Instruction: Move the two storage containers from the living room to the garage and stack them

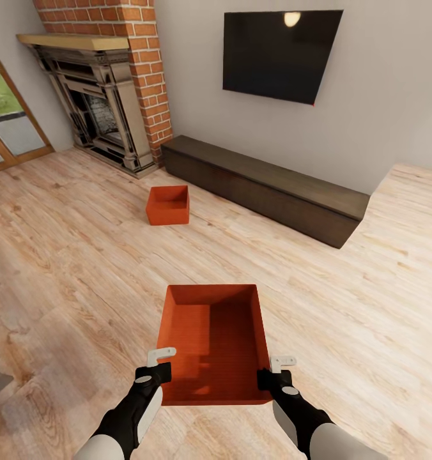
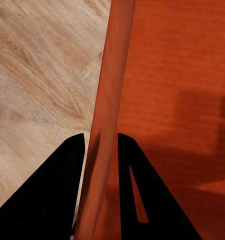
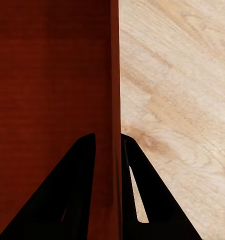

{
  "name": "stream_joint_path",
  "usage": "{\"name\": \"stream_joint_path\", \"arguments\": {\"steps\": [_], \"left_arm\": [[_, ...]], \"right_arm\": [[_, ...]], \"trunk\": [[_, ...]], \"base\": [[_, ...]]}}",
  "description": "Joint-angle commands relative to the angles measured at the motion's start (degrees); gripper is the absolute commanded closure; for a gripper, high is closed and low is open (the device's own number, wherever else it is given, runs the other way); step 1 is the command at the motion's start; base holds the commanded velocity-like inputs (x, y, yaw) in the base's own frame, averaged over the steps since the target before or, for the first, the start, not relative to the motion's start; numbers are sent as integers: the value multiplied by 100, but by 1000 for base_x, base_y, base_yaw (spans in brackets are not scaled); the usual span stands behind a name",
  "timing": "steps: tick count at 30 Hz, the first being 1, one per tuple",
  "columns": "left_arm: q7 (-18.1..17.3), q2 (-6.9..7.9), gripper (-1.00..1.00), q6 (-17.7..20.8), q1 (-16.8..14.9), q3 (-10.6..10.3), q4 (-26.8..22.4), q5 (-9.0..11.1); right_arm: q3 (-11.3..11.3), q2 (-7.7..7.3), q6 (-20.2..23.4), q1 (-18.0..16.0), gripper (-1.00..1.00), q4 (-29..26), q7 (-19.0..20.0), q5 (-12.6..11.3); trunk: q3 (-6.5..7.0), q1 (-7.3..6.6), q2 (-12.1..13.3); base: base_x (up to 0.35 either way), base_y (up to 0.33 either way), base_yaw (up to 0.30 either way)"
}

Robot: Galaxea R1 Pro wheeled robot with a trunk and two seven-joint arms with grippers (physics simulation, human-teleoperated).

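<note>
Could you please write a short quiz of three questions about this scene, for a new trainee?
1. True or false: each claw, left claw and right claw, has one finger inside and one outside a side wall of the near container.
2. The far container sits on: A) the dark bench B) the wood floor C) the fireplace mantel.
3. What hangs on the wall above the bench?

Key: 1 true; 2 B; 3 the black TV.
</note>
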Motion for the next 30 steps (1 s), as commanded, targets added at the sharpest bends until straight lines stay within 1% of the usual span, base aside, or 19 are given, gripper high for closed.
{"name": "stream_joint_path", "arguments": {"steps": [1, 7, 30], "left_arm": [[62, 8, 100, 41, 0, -3, -13, -7], [62, 12, 100, 41, 0, -3, -13, -8], [62, 9, 100, 41, 0, -3, -13, -6]], "right_arm": [[-51, -11, -26, -8, 100, 1, -42, -35], [-51, -11, -33, -8, 100, -1, -42, -39], [-51, -11, -32, -8, 100, -8, -42, -37]], "trunk": [[11, -20, 33], [119, -152, 274], [119, -152, 274]], "base": [[0, 0, 0], [0, 0, 0], [0, 0, 0]]}}
